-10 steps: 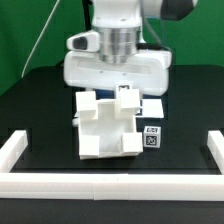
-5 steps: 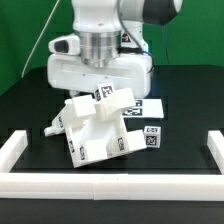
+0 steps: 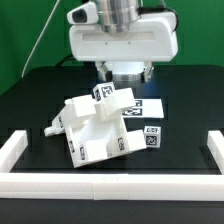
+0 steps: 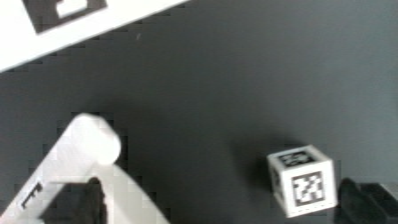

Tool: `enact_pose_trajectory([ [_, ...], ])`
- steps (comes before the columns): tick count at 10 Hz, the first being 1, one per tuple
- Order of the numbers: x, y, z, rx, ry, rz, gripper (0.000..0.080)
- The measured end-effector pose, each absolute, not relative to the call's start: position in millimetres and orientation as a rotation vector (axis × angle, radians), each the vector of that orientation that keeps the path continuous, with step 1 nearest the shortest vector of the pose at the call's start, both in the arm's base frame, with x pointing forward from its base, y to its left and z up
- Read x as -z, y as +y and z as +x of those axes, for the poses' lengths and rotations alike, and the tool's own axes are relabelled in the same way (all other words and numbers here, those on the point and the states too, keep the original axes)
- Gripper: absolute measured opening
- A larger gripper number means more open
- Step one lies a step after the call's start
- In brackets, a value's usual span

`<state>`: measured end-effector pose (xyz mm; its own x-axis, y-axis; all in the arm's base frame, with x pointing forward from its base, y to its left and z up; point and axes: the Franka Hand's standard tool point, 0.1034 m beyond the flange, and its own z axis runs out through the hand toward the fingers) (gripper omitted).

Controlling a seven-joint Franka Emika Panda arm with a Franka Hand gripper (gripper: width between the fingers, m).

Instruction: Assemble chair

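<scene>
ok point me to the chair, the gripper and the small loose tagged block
chair (image 3: pixel 98 130), exterior view, its front white face
gripper (image 3: pixel 124 72), exterior view, between its open fingertips
small tagged block (image 3: pixel 152 137), exterior view, its tagged front

White tagged chair (image 3: pixel 100 128) tilted on table.

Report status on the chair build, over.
Gripper open, empty, raised above the table. Chair tilted, unheld. Small tagged block beside it. Nothing blocking.

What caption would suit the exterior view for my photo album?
A robot arm's open fingers hover above a tilted, partly built white chair on a black table.
</scene>
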<state>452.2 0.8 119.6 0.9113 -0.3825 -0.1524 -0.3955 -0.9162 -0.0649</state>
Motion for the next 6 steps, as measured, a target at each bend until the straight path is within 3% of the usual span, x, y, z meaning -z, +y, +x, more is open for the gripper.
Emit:
enact_pose_trajectory([
  [1, -142.5, 13.1, 468.5, -0.184, 0.586, -2.98, 0.0649],
  [2, -154.5, 14.6, 483.6, -0.152, 0.573, -2.977, 0.0649],
  [3, -146.7, 12.3, 477.5, -0.163, 0.58, -2.981, 0.0649],
  [6, -146.6, 11.4, 477.9, -0.17, 0.564, -2.984, 0.0649],
])
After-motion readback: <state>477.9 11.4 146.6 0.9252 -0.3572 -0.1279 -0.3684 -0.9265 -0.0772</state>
